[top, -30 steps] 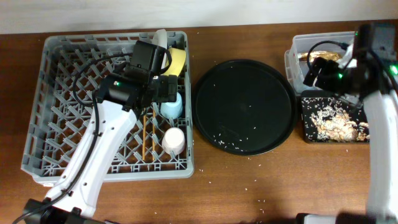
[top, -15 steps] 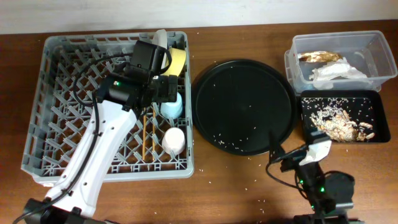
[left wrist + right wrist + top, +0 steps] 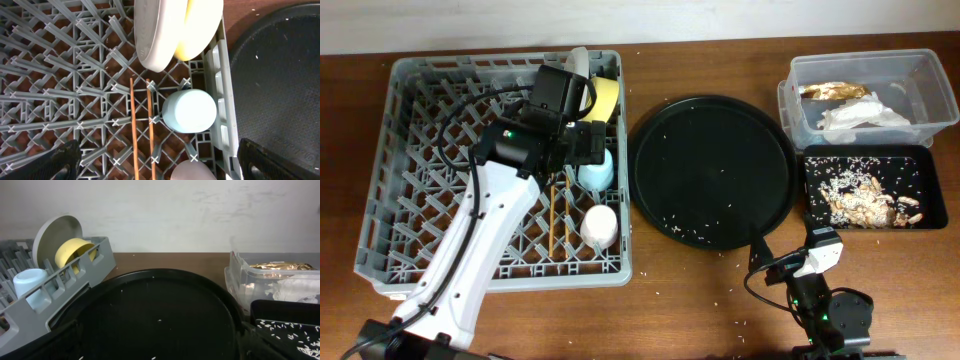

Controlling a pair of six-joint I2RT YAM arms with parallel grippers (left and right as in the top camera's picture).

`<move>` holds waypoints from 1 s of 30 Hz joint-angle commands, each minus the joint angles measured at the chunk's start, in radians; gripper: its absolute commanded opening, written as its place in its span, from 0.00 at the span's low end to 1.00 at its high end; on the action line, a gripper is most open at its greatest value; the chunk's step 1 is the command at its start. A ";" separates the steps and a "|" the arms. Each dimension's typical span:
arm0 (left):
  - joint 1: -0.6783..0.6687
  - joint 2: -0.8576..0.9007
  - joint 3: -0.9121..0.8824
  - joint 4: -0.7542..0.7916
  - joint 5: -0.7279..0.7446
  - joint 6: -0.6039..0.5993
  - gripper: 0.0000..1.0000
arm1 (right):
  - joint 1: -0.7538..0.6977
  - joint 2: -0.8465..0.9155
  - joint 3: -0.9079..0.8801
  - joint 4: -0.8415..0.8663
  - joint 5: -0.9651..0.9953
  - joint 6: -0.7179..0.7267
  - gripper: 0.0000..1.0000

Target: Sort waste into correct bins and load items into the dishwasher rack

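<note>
My left gripper and right gripper gaped empty, so I reckoned the left should lift straight up past the white plate.

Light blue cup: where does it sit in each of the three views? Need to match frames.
Overhead: light blue cup in the dishwasher rack, near its right edge, below the yellow bowl.
Left wrist: centre-right, right of the chopsticks.
Right wrist: far left, behind the rack wall.
Shared landmark: the yellow bowl, near the cup in all three.
</note>
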 commanded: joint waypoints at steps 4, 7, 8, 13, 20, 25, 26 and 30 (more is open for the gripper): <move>0.005 0.002 0.005 0.001 0.002 -0.002 0.99 | 0.007 -0.009 -0.007 -0.005 0.013 0.010 0.98; 0.007 0.000 0.005 -0.003 -0.018 -0.001 0.99 | 0.007 -0.009 -0.007 -0.005 0.013 0.010 0.98; 0.010 -0.024 0.005 -0.002 -0.050 -0.001 0.99 | 0.007 -0.008 -0.007 -0.005 0.013 0.010 0.98; 0.166 -0.428 -0.492 0.461 0.169 0.096 0.99 | 0.007 -0.008 -0.007 -0.005 0.013 0.010 0.98; 0.311 -1.044 -1.341 1.094 0.227 0.097 0.99 | 0.007 -0.009 -0.007 -0.005 0.013 0.010 0.98; 0.320 -1.374 -1.528 1.103 0.217 0.312 0.99 | 0.007 -0.008 -0.007 -0.005 0.013 0.010 0.98; 0.350 -1.426 -1.560 1.083 0.228 0.312 0.99 | 0.007 -0.008 -0.007 -0.005 0.013 0.010 0.98; 0.385 -1.538 -1.559 0.900 0.217 0.313 0.99 | 0.007 -0.008 -0.007 -0.005 0.013 0.010 0.98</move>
